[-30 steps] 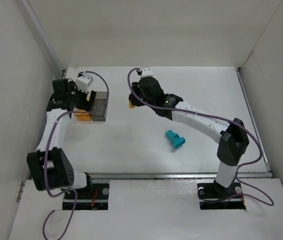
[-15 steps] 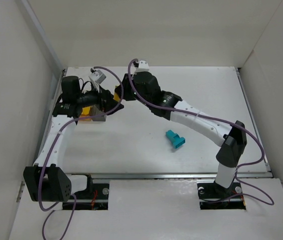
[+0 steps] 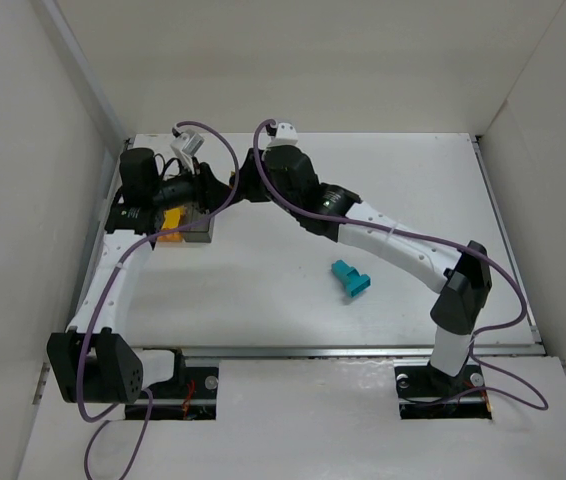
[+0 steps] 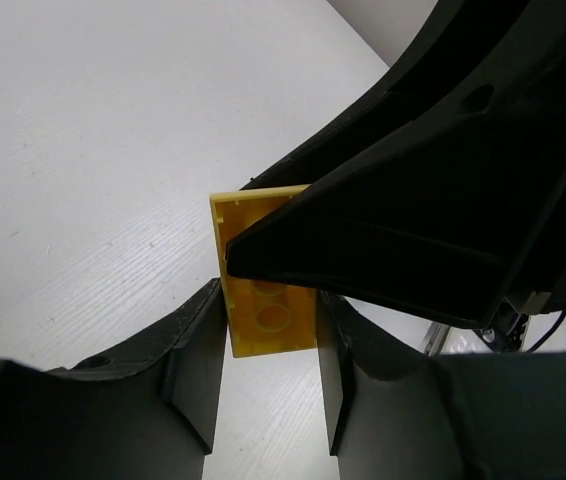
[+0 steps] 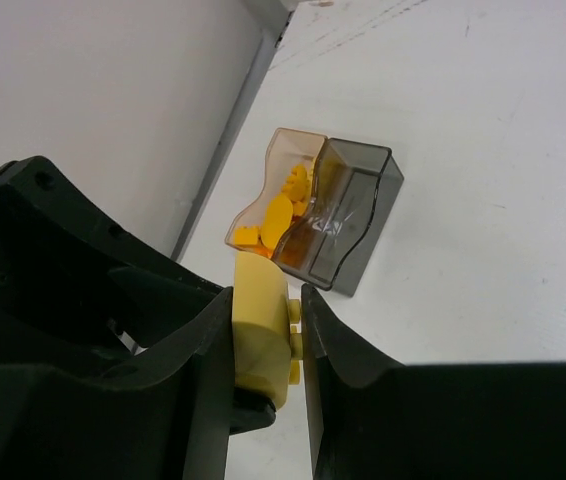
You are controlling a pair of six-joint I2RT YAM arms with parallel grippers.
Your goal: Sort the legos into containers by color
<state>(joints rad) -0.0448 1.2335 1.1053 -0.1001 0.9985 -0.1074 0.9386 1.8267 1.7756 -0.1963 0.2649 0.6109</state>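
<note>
A small yellow plastic lego brick (image 4: 268,320) is pinched by both arms at once, the left gripper (image 4: 270,300) pressing its sides and the right gripper (image 5: 266,295) clamped across it, in the air near the white table's (image 3: 413,180) far left corner. Just below stand the amber translucent box (image 5: 281,145), holding orange and yellow pieces (image 5: 281,215), and the smoky grey translucent box (image 5: 361,195) touching it. The teal-blue lego block (image 3: 350,279) lies toward the near edge, well apart.
</note>
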